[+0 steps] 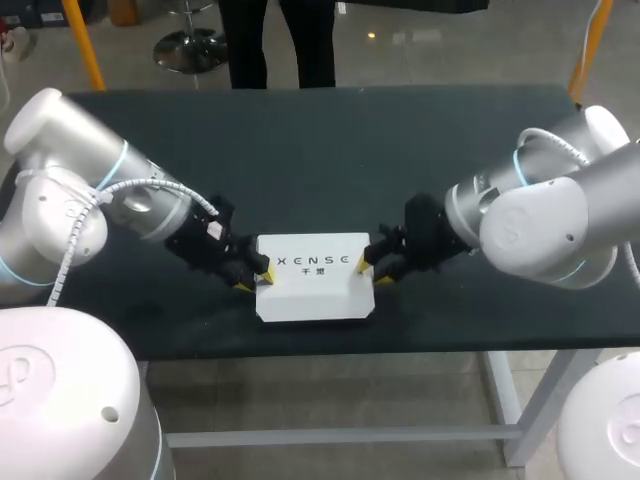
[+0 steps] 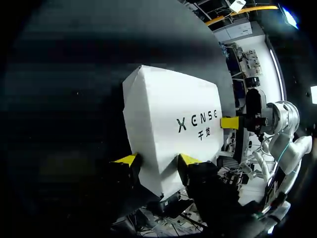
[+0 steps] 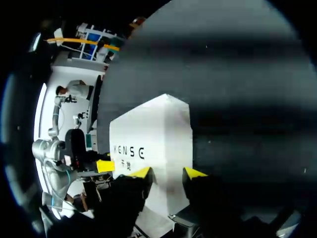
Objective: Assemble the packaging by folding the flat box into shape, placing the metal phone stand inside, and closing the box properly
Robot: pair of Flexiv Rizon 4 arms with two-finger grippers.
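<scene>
Everything's bunched up front and centre
The box (image 1: 313, 278) lies on the table (image 1: 330, 150) near the front edge, about mid-width. The left gripper (image 1: 255, 284) is at its left end and the right gripper (image 1: 372, 272) at its right end, facing each other.

**Not much else there besides the table, honestly**

I was standing by the rig, and the only other thing worth a mention was the table (image 1: 330, 150). It was a wide rectangular one with a dark matte top, close to black. Up close, the surface had a few tiny pale specks on it. Underneath sat a pale grey metal frame. A crossbar (image 1: 340, 436) ran along below the front edge, and a leg (image 1: 520, 440) near the front right corner joined up with that bar.
</scene>
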